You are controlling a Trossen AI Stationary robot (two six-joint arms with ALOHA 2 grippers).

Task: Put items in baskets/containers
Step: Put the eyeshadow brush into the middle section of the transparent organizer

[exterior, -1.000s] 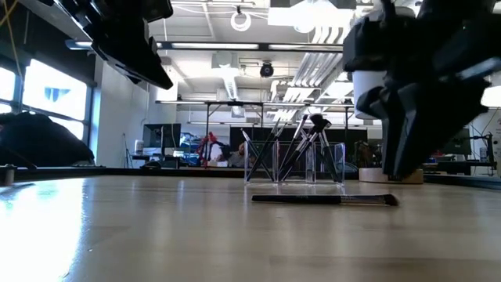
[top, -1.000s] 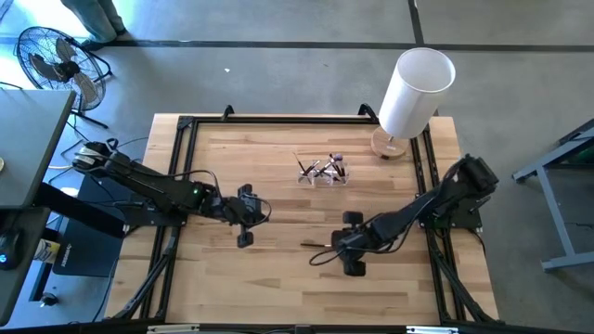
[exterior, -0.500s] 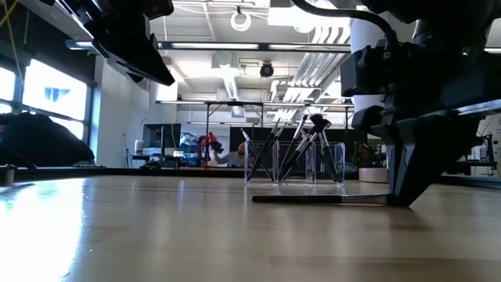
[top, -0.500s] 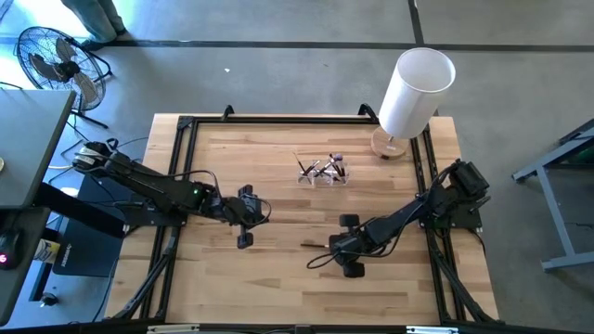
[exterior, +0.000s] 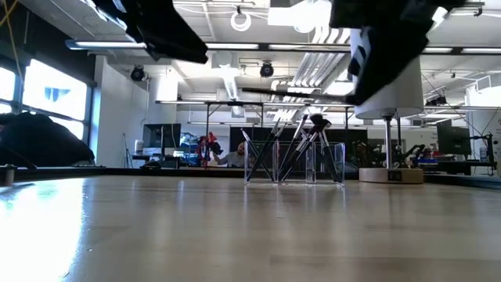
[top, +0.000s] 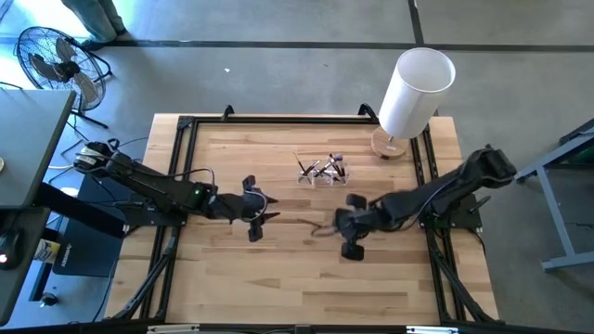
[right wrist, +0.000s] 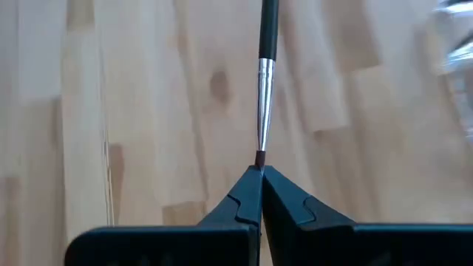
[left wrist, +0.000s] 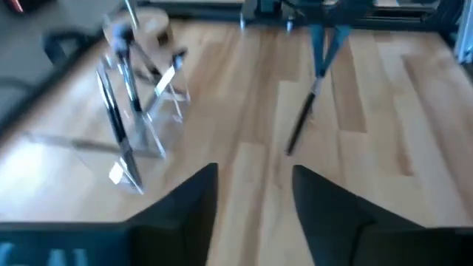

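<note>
One thin makeup brush, with a dark handle and a silver ferrule, is up in the air over the middle of the table, level in the low view. My right gripper is shut on it. My left gripper is open and empty, left of centre, its fingers facing the brush's free end. The clear container stands on the far middle of the table with several brushes leaning in it. My right gripper pinches the brush's bristle end, just below the silver ferrule, between its two fingertips. The fingers point steeply down, at a wide angle to the brush, and the handle sticks out from them toward the table's left. The brush is lifted clear of the table and about level.
A tall white cylinder on a round wooden base stands at the far right corner. A black frame runs along the table's edges. A fan and a grey side table stand off the table's left.
My right gripper has shut on the bristle end of the brush that lay on the table and has lifted it clear, going up and a little toward the far edge. My left gripper has opened and shifted slightly toward the right.
</note>
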